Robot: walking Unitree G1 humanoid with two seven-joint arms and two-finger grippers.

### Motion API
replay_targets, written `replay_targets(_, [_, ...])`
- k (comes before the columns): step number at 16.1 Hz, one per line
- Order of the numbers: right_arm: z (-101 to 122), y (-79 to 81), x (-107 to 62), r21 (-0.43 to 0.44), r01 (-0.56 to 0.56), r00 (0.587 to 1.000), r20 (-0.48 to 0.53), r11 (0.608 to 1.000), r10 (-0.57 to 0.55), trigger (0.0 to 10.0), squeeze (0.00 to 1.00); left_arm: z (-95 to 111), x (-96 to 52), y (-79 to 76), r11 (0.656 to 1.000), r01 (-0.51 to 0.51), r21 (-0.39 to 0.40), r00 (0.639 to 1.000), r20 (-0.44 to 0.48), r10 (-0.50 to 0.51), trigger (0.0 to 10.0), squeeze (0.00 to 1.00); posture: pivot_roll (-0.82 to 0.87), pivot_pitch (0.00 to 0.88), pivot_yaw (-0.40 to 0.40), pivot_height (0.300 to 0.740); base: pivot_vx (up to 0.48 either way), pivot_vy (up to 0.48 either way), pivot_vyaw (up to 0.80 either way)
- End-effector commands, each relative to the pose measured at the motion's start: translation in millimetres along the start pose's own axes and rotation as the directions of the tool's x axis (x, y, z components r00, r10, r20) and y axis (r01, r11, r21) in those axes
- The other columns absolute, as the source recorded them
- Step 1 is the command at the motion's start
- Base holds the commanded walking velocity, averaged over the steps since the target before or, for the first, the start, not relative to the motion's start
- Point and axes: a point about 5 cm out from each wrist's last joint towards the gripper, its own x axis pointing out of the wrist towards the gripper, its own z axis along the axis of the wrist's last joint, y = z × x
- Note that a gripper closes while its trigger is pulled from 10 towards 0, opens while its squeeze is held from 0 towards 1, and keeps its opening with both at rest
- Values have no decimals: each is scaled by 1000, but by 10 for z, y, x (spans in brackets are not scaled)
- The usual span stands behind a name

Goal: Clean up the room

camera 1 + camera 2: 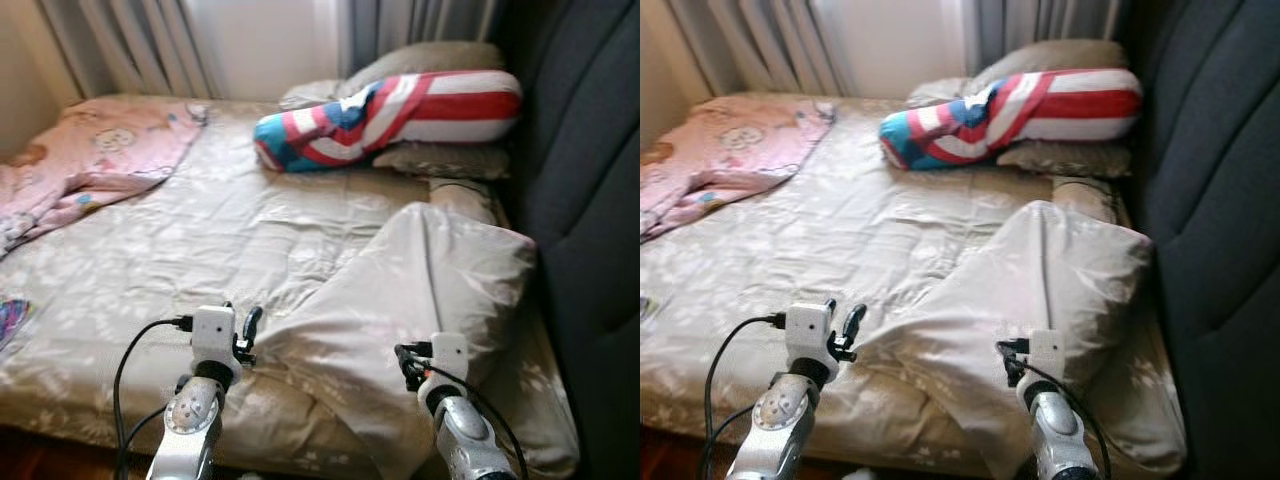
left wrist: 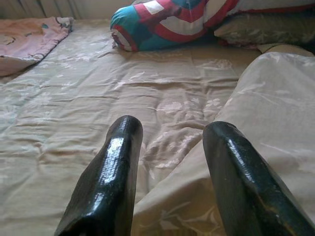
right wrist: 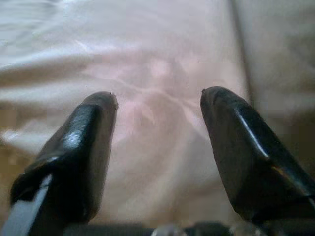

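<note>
A beige duvet (image 1: 420, 290) lies folded back in a bulky fold on the right half of the bed (image 1: 200, 240). My left gripper (image 1: 248, 335) hovers at the fold's near-left corner, open, nothing between its fingers (image 2: 113, 167); the duvet's edge (image 2: 246, 128) runs under them. My right gripper (image 1: 408, 362) is open too, pressed close over the fold's near edge (image 3: 157, 108). A red, white and blue striped pillow (image 1: 400, 115) lies at the head of the bed on beige pillows (image 1: 440, 160). A pink blanket (image 1: 100, 150) is crumpled at the far left.
A dark upholstered headboard (image 1: 585, 200) stands along the bed's right side. Grey curtains (image 1: 130, 45) and a pale wall are behind the bed. A small colourful item (image 1: 10, 320) pokes in at the left edge. Dark floor (image 1: 40, 460) shows below the bed's near edge.
</note>
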Motion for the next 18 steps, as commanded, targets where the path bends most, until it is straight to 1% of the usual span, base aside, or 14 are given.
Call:
replay_targets(1, [17,-40,26,46,42,999,-30,998,-40,10000,1000,13,-7,8,1000,10,6,1000,0,-10,10000,0,-38,44,2,658,0,0,0])
replay_targets(2, [71,-49,69,80,85,995,-56,993,-80,10000,1000,16,-19,26,1000,11,10,1000,-1,-11,10000,0,-31,49,6,658,0,0,0])
replay_targets(3, [129,-41,98,127,96,994,-55,987,-90,10000,1000,17,-31,40,1000,11,12,1000,-2,-11,10000,0,-29,51,7,658,0,0,0])
replay_targets(4, [242,-29,145,151,109,994,-45,982,-104,10000,1000,20,-49,65,1000,7,17,1000,-3,-7,10000,0,-22,60,16,658,0,0,0])
replay_targets(6, [309,-50,174,139,141,989,-57,980,-135,10000,1000,25,-65,76,1000,14,21,1000,-6,-14,10000,0,-18,69,27,658,0,0,0])
replay_targets(8, [314,-66,176,156,154,987,-65,976,-145,10000,1000,29,-72,78,1000,18,22,1000,-6,-18,10000,0,-18,73,30,658,0,0,0])
replay_targets(9, [272,-111,163,202,183,981,-95,962,-167,10000,1000,38,-70,77,999,24,23,1000,-7,-24,10000,0,-20,79,34,658,0,0,0])
replay_targets(11, [208,-147,143,200,206,975,-131,958,-182,10000,1000,43,-68,69,999,31,24,999,-10,-30,10000,0,-20,83,34,658,0,0,0])
replay_targets(12, [150,-152,129,211,205,971,-165,956,-172,10000,1000,44,-75,61,999,34,23,999,-11,-34,10000,0,-20,87,32,658,0,0,0])
replay_targets(13, [116,-139,122,230,190,972,-178,954,-150,10000,129,39,-95,50,999,38,23,999,-13,-38,10000,0,-13,92,32,658,0,0,0])
replay_targets(14, [114,-135,122,231,182,974,-177,956,-143,10000,129,37,-107,49,999,39,23,999,-15,-39,10000,0,-9,94,33,658,0,0,0])
replay_targets(15, [95,-136,117,214,190,970,-190,958,-150,10000,0,36,-129,54,999,45,28,999,-20,-44,10000,0,2,102,38,658,0,0,0])
replay_targets(16, [85,-146,113,194,204,965,-203,960,-164,10000,0,41,-149,73,998,45,31,999,-22,-45,10000,0,7,107,44,658,0,0,0])
replay_targets(18, [89,-151,115,194,213,963,-208,958,-172,10000,0,44,-178,99,998,49,41,998,-27,-48,10000,0,16,117,50,658,0,0,0])
